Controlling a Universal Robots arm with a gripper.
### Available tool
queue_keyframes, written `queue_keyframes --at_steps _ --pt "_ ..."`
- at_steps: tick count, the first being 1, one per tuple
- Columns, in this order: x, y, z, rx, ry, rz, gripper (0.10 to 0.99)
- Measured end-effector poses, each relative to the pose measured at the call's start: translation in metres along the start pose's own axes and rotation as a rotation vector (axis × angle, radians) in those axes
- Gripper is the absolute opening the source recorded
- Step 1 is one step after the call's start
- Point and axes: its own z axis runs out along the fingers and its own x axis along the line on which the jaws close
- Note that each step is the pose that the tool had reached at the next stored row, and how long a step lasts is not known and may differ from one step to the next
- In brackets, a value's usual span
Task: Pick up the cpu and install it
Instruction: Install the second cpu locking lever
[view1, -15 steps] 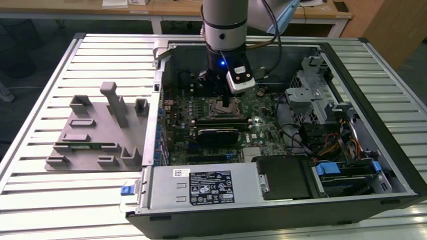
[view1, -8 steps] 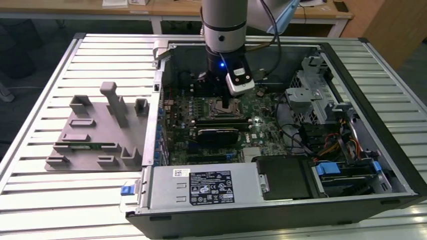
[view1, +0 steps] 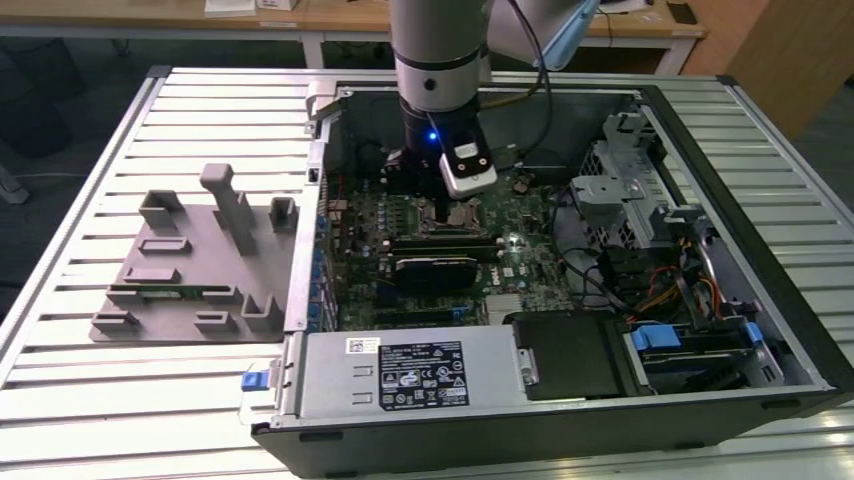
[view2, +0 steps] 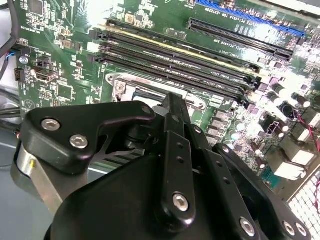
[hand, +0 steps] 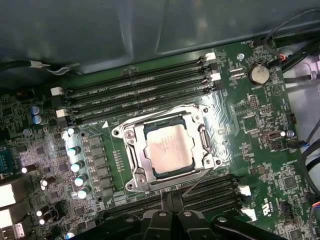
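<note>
CPU (hand: 167, 150): silver-topped chip, lying flat inside the metal-framed socket (hand: 131, 165) on the green motherboard (hand: 260, 150), so seating is looking done, though latching cannot be judged. Gripper (view2: 172, 107): hanging just above the socket, carrying nothing; its jaws are shut. Computer case (view1: 747, 300): lying open, housing the motherboard, drive bays and cables.

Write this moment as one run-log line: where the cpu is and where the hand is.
cpu: lying in socket | hand: above board, beside socket | holding: nothing
</note>
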Motion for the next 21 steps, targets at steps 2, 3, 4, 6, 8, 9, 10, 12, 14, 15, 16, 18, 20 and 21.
queue_keyframes --at_steps 2,3,4,6,8,9,10,12,14,15,16,18,20,21 --pt "0.0000 -0.0001 0.0000 0.000 0.0001 0.000 0.106" --pt "0.0001 -0.0001 0.0001 0.000 0.0001 0.000 0.106" --pt "0.0001 -0.0001 0.0001 0.000 0.0000 0.000 0.106" --pt "0.0001 -0.0001 0.0002 0.000 0.0000 0.000 0.106" --pt "0.0002 -0.0001 0.0002 0.000 0.0000 0.000 0.106" --pt "0.0002 -0.0001 0.0005 0.000 -0.0001 0.000 0.106" --pt "0.0003 -0.0001 0.0010 0.000 -0.0001 0.000 0.106" --pt "0.0042 -0.0056 0.0093 0.000 0.0000 0.000 0.106" --pt "0.0047 -0.0070 0.0095 0.000 0.0000 0.000 0.106" --pt "0.0049 -0.0077 0.0095 0.000 0.0000 0.000 0.106" --pt "0.0050 -0.0079 0.0096 0.000 0.0000 0.000 0.106" --pt "0.0051 -0.0082 0.0098 0.000 0.0000 0.000 0.106" --pt "0.0052 -0.0083 0.0099 0.000 0.0000 0.000 0.106" --pt "0.0053 -0.0084 0.0099 0.000 0.0001 0.000 0.106"
